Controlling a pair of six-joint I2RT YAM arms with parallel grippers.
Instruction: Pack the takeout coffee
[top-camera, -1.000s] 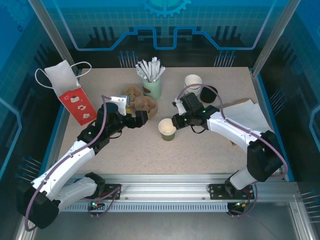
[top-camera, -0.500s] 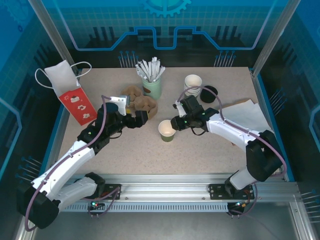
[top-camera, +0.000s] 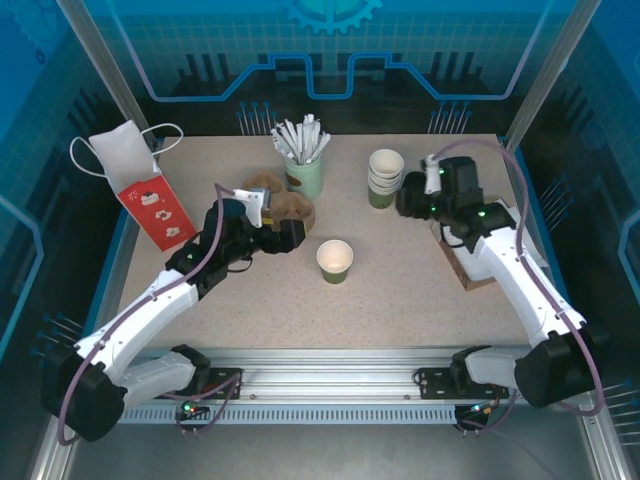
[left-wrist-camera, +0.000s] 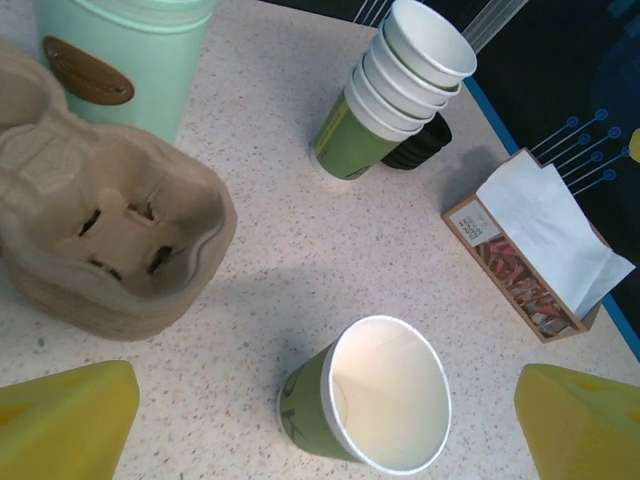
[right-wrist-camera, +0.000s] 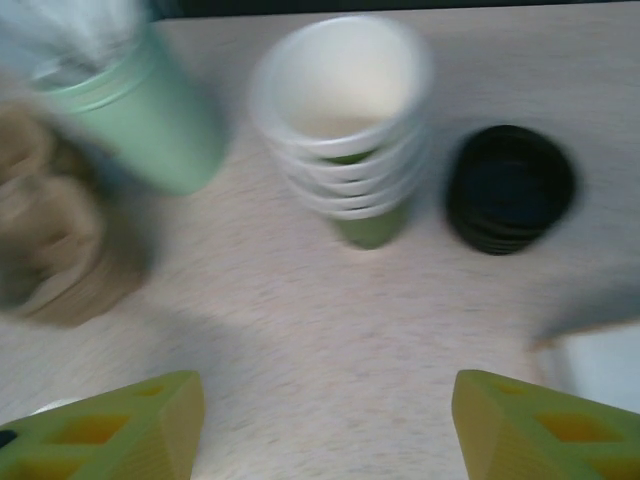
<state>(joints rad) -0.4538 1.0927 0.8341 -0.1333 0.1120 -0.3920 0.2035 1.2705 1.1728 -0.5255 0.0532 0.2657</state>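
- The cup (top-camera: 335, 260) stands upright and alone at the middle of the top view, on a bare patch of the speckled table (top-camera: 400, 300). It is olive green paper with a white rolled rim and has no lid on.
- From the left wrist, the cup (left-wrist-camera: 370, 405) sits low in the frame. Its inside is plain white and empty, and part of a print shows on its side.
- The left gripper (top-camera: 285, 233) is at the carrier (top-camera: 280, 205), left of the cup. Its yellow fingers (left-wrist-camera: 65, 420) sit in the two lower corners of the wrist view, spread wide and holding nothing.
- The right gripper (top-camera: 408, 200) is in the upper right, just beside the stack (top-camera: 385, 175). Its ribbed yellow-green fingers (right-wrist-camera: 540, 430) are wide apart with only table between them.
- The right wrist view is blurred. It has the stack (right-wrist-camera: 345, 120) of nested white-rimmed cups at top centre and the black ribbed lids (right-wrist-camera: 510, 190) to its right.
- In the left wrist view the carrier (left-wrist-camera: 100, 240) is moulded brown pulp with slit cup wells. At right is a cardboard box (left-wrist-camera: 530, 260) holding packets and a white napkin.
- The top view also shows a pale green cup of white sticks (top-camera: 303, 170) and a red paper bag (top-camera: 150, 205) at upper left.
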